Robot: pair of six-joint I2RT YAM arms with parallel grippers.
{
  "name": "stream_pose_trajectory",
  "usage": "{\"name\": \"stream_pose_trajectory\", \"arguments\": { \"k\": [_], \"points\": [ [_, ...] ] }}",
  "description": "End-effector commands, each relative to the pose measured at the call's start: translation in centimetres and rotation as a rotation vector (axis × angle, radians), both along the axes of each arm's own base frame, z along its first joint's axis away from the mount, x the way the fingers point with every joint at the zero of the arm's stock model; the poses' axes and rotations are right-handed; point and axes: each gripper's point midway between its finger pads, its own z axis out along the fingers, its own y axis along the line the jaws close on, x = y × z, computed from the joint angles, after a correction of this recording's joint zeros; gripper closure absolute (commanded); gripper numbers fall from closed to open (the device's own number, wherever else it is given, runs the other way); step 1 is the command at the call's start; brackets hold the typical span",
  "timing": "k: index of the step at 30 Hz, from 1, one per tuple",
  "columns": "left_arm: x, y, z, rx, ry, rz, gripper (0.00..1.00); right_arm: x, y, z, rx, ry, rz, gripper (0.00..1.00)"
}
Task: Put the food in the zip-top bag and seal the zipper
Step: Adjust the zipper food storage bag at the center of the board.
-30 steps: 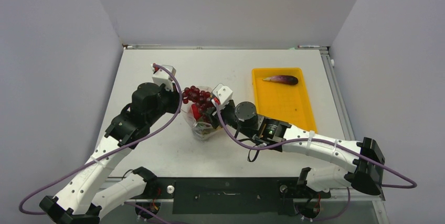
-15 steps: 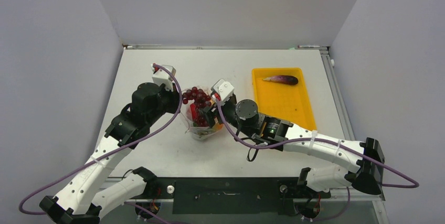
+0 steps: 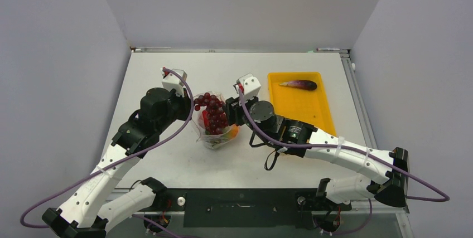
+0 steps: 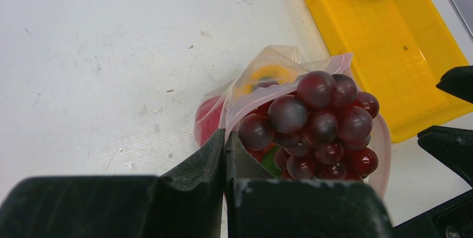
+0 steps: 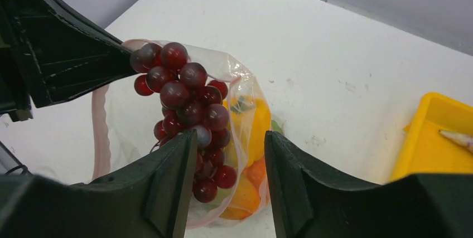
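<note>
Plain pale grey walls close in the scene on the left, the far side and the right. They stand around a white table whose top is matt and marked with small dark specks and faint scuffs. A thin metal rail runs along the table's far edge, well behind the bag.

Left of the bag, the left gripper reaches in with its jaws pressed fully together. They pinch the bag's far-left rim where the plastic folds up between them.

The bag sits near the middle of the table, clear and crinkly, with its mouth held open and facing up. Its pinkish strip curves around the mouth. A bunch of dark red grapes rests in the mouth, partly down inside the bag and partly rising above the rim. Under the bunch, through the plastic, a yellow pepper and an orange piece lie at the bottom.

Just right of the bag, the right gripper hovers over the mouth with its jaws partly apart. It grips nothing, and the grapes show in the gap below.

Further right of the bag, apart from it, lies a yellow tray. A purple eggplant lies alone at the tray's far end.
</note>
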Motion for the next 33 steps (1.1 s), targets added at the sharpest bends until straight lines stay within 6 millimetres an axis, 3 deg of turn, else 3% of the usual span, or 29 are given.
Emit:
{"name": "stream_pose_trajectory", "arguments": {
  "k": [1,8,20,22,29,33],
  "points": [
    [0.5,-0.2,1.5,-0.035,-0.045,0.001,1.0,0.0,-1.2,-0.7,0.017,0.059,-0.078,0.53],
    [0.6,-0.3,1.4,-0.035,-0.045,0.001,1.0,0.6,-1.6,-2.6,-0.004,0.11,-0.121,0.56],
    [0.6,-0.3,1.5,-0.036,-0.046,0.001,1.0,1.8,-0.1,-5.5,-0.024,0.197,-0.107,0.58],
    [0.6,-0.3,1.5,-0.037,-0.046,0.0,1.0,2.2,-0.1,-5.8,-0.021,0.211,-0.108,0.63],
    [0.5,-0.3,1.6,-0.038,-0.047,-0.001,1.0,3.0,-0.5,-6.1,-0.018,0.238,-0.115,0.92],
    [0.5,-0.2,1.6,-0.038,-0.048,0.0,1.0,3.0,-0.7,-4.9,-0.005,0.22,-0.11,0.95]
  ]
}}
